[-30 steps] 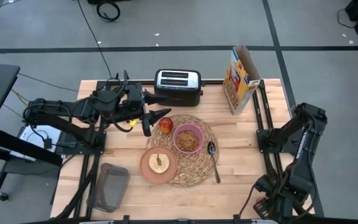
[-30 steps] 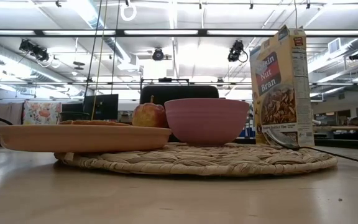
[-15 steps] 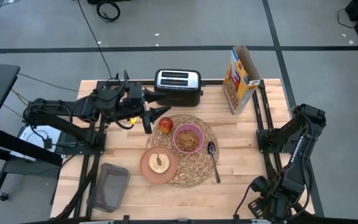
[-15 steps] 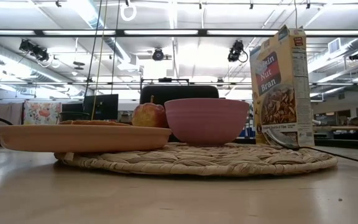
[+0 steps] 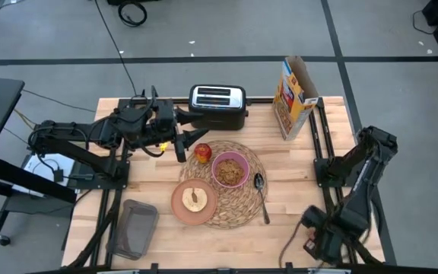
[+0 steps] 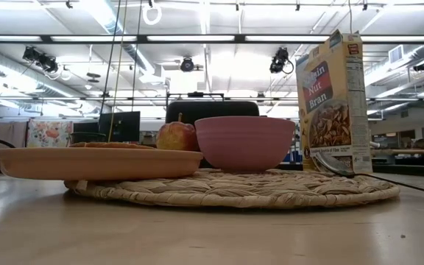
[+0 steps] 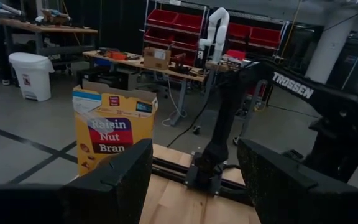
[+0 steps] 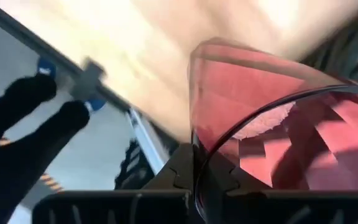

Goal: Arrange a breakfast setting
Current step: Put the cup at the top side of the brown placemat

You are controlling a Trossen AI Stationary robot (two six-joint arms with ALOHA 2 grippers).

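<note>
Wooden planks make up the table, with grey floor around it. On it lies the large round woven straw placemat, near the middle. The small pink bowl sits at the mat's centre, filled with cereal; the red apple lies just to its far left, the metal spoon runs along the mat's right part, and the salmon-brown plate overlaps the mat's near-left edge, with a piece of food on it. From table height the plate, apple and bowl stand in a row on the mat.

At the table's near right corner the right gripper is shut, with nothing between its fingers. Just left of the apple hovers the left gripper, its fingers spread apart with nothing between them.

Along the far edge stand the black toaster and the yellow cereal box. A grey tray lies at the near left.
</note>
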